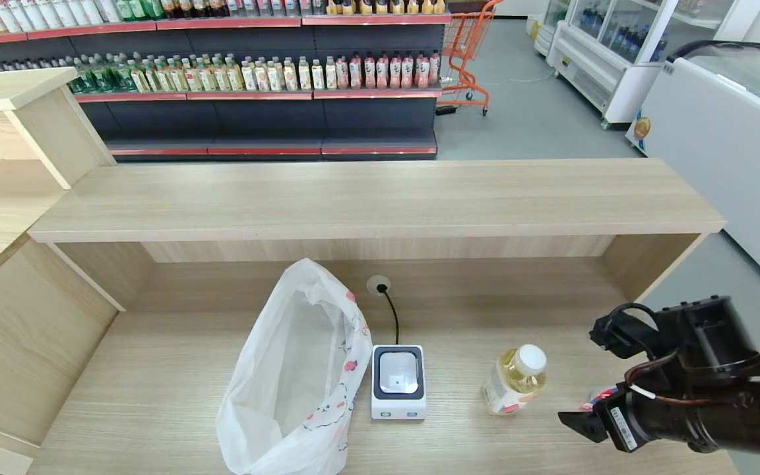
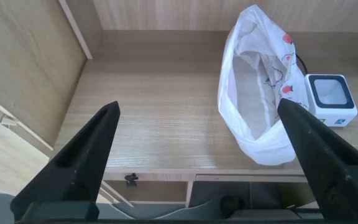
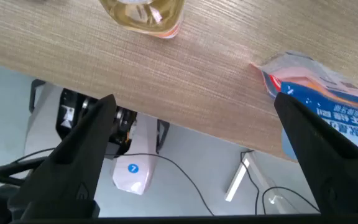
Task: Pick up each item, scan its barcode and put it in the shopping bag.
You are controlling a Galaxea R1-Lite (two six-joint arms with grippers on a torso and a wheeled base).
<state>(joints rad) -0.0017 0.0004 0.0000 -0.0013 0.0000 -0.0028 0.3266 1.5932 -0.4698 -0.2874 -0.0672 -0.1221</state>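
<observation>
Bottle of pale yellow liquid, white cap, stands upright on the counter, a little beyond the right hand and on its scanner side. A red-and-blue packet lies flat nearer in, right at one of that hand's fingertips and close to the counter's front edge. We note the right hand spread wide and holding nothing, hanging over that edge. The left hand is likewise wide apart and empty, with the shopping bag ahead of it, mouth gaping, and the scanner just past the bag. Both items sit on the right hand's side, with bag and scanner between them and the left hand, so we judge the right arm the nearer. The bottle's long axis is vertical, so a level approach closing across its body looks apt. The packet would want a reach from above.
</observation>
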